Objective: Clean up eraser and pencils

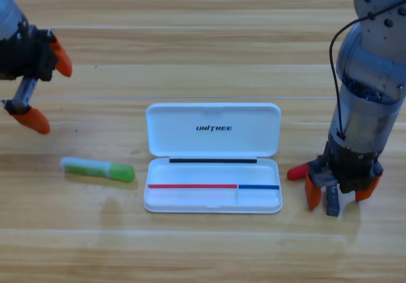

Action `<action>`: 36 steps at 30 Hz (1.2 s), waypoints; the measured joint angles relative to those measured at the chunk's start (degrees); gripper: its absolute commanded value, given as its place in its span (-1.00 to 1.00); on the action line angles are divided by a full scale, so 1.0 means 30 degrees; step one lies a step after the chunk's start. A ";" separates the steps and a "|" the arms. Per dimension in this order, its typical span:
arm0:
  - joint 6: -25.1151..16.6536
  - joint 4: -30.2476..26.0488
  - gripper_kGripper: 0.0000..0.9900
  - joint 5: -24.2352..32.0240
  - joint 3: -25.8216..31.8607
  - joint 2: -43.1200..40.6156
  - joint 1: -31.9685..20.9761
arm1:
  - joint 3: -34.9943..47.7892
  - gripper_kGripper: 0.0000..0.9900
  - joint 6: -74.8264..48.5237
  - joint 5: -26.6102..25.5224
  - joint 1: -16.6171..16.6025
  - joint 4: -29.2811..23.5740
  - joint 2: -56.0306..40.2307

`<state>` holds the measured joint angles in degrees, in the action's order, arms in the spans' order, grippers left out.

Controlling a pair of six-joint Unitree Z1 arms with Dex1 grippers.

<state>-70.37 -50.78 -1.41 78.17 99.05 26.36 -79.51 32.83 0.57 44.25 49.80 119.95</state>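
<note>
Right tool [334, 196] stands open near the eraser [332, 202] beside the case [213, 169]; left tool [43, 92] gapes.

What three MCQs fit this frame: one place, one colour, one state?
1. Where is the green pencil relative to the case?
A. inside it
B. left of it, on the table
C. on its lid

2. What colour is the case?
A. white
B. black
C. green

3. How is the left gripper?
A. shut on the pencil
B. open, holding nothing
C. out of view

Key:
1 B: it lies on the wood left of the case, while the right gripper points down on the case's other side.
2 A: lid and tray are both white.
3 B: its jaws stand apart at the upper left with nothing between them.
</note>
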 measured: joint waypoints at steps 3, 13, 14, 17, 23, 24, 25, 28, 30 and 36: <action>0.0026 -0.0215 1.00 0.0659 0.0031 0.0295 -0.0002 | 0.0000 -0.30 -0.0003 -0.0052 0.0000 0.0000 0.0002; 0.0682 -0.1684 0.97 0.2398 0.1082 0.2493 -0.0002 | 0.0006 -1.00 -0.2234 -0.1039 0.0000 0.0019 0.0028; 0.0819 -0.1713 0.97 0.2398 0.1082 0.2602 -0.0002 | 0.0006 -1.00 -0.2639 -0.1079 -0.0001 0.0110 0.0027; 0.1144 -0.1769 0.97 0.2398 0.1083 0.2790 -0.0002 | -0.0065 -1.00 -0.5091 -0.1098 0.0000 0.1050 -0.0024; 0.1538 -0.1798 0.97 0.2398 0.1083 0.3516 -0.0003 | -0.1466 -1.00 -1.6482 -0.1066 0.0078 0.3305 -0.1521; 0.1604 -0.1798 0.97 0.2398 0.1083 0.3647 -0.0003 | -0.1910 -1.00 -1.8107 -0.1065 0.0139 0.3771 -0.2033; 0.1664 -0.1798 0.97 0.2398 0.1083 0.3746 -0.0003 | -0.2387 -1.00 -1.9325 -0.1064 0.0211 0.4275 -0.2383; 0.1780 -0.1798 0.97 0.2397 0.1083 0.4103 -0.0003 | -0.3169 -1.00 -2.1932 -0.1066 0.0497 0.4973 -0.3095; 0.1794 -0.1797 0.98 0.2398 0.1083 0.4439 -0.0002 | -0.3571 -1.00 -2.2405 -0.1065 0.0766 0.5001 -0.3076; 0.1798 -0.1483 0.98 0.2397 0.0959 0.5327 -0.0006 | -0.5020 -1.00 -2.4595 -0.1005 0.1411 0.5001 -0.2255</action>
<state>-64.98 -55.23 5.79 81.05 115.03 26.34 -94.57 -40.96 -2.44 48.49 64.81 113.19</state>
